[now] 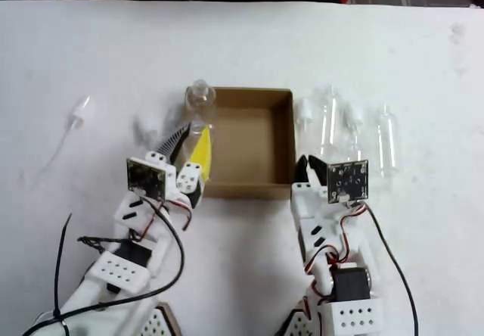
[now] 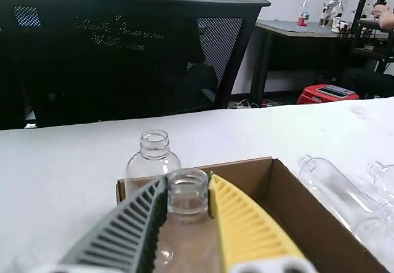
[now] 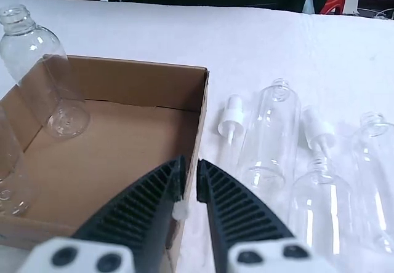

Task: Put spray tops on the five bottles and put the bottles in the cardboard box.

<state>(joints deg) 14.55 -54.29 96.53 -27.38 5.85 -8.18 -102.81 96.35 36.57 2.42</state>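
Observation:
My left gripper [image 1: 195, 129] [image 2: 188, 184], with one grey and one yellow finger, is shut on the neck of a clear bottle [image 2: 187, 194] at the cardboard box's [image 1: 281, 143] left wall. A second open-necked bottle [image 1: 199, 94] [image 2: 153, 156] [image 3: 40, 64] is at the box's far left corner. My right gripper [image 1: 305, 166] [image 3: 189, 162] sits at the box's near right corner, its black fingers open. Three clear bottles [image 1: 329, 124] [image 1: 352, 135] [image 1: 387, 139] lie right of the box with loose spray tops [image 3: 231, 122] [image 3: 317, 131].
Another spray top [image 1: 79, 113] with its thin tube lies far left on the white table [image 1: 242, 41]. The box [image 3: 123, 156] holds two clear bottles on its left side. A black chair [image 2: 123, 45] stands beyond the table's far edge.

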